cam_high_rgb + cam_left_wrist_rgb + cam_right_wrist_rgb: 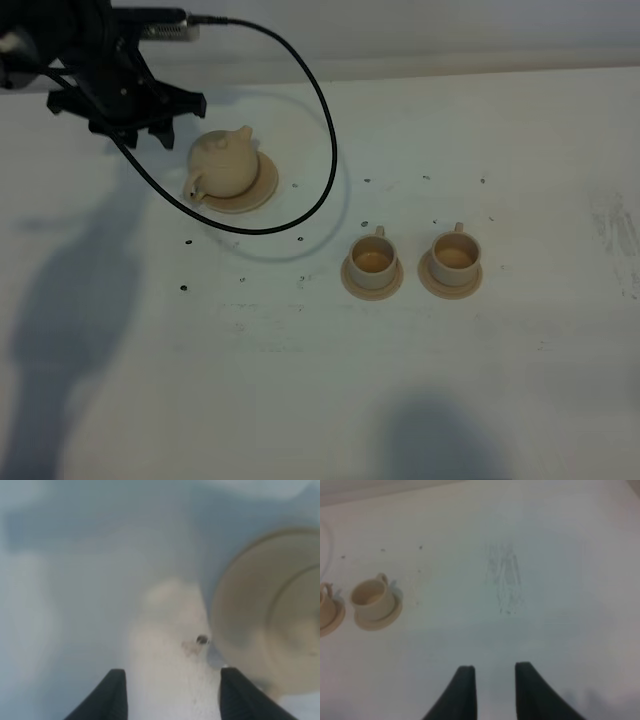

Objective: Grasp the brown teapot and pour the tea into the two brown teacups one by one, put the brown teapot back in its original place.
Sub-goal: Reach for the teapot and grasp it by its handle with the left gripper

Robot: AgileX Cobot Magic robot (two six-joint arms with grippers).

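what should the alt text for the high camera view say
A tan teapot sits on its saucer at the upper left of a white table, with a black robot claw open just to its left, not touching it. Right of centre, a left cup and a right cup stand side by side; a black cable loops past the teapot.

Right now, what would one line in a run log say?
left gripper: open, beside teapot | teapot: upright on saucer | teacups: upright, right of teapot | right gripper: open, empty
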